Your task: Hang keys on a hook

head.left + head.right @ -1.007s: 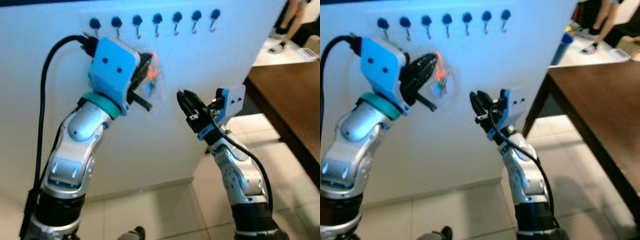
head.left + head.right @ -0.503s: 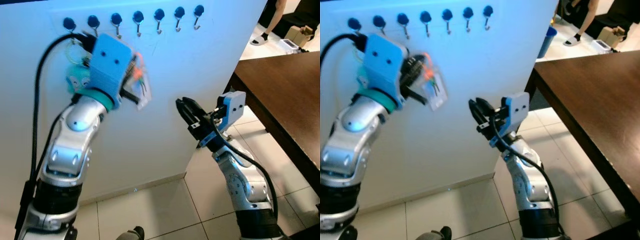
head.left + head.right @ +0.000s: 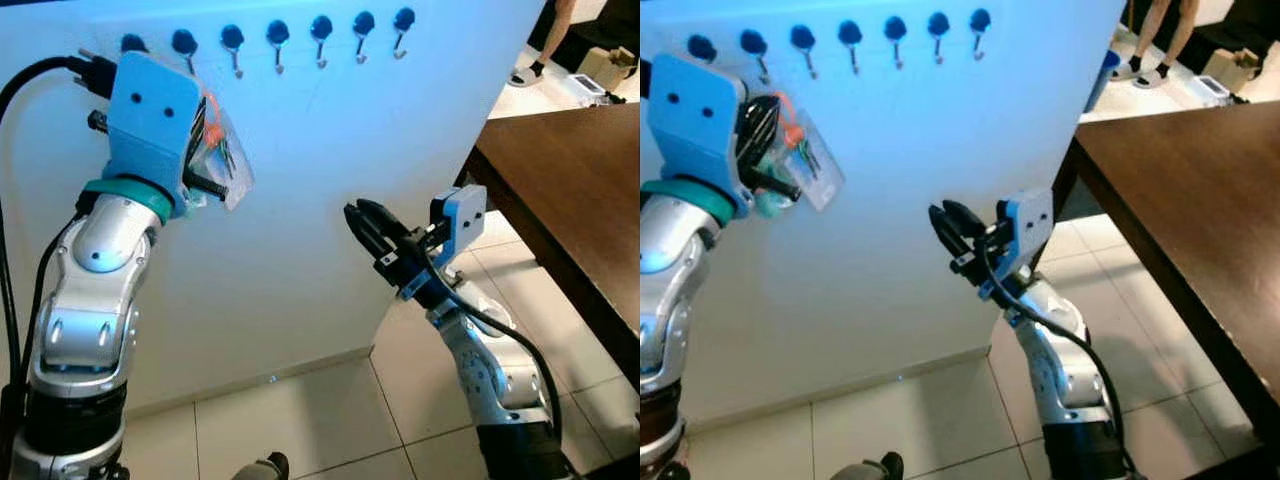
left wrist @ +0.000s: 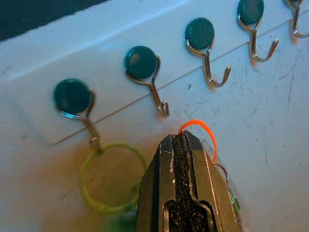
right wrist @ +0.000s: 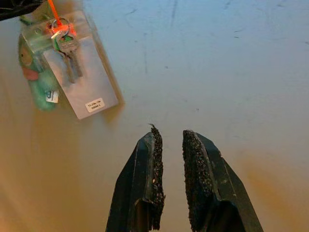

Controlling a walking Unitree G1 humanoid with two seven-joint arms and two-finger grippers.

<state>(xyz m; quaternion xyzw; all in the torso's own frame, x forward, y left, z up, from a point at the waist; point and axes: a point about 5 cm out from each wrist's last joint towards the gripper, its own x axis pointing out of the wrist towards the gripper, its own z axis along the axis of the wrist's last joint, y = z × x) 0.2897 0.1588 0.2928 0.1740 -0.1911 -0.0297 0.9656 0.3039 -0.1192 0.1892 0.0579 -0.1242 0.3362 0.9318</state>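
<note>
Left wrist view gives the clearest picture: the left tool has its two black fingers pressed together on the keys, and the orange loop of the bunch stands up just over the fingertips. Compared with half a second ago, the left arm has carried the bunch to the robot's left, so it is now nearer to the left end of the row of hooks; a second ago it hung more toward the middle of the white wall. I judge that the arm is now lining up, and the hanging itself is not yet done.

The orange loop is just below the second hook and does not touch it. The first hook, beside it, already carries a yellow-green ring, so the second hook looks like the free one to aim at. From the bunch hangs a clear tag, flat against the wall. The loop must go a little higher and then over the hook's tip.

The right tool hovers lower, near the wall, with its fingers a narrow gap apart and nothing between them. It has hardly moved. A brown tabletop stands at the right.
</note>
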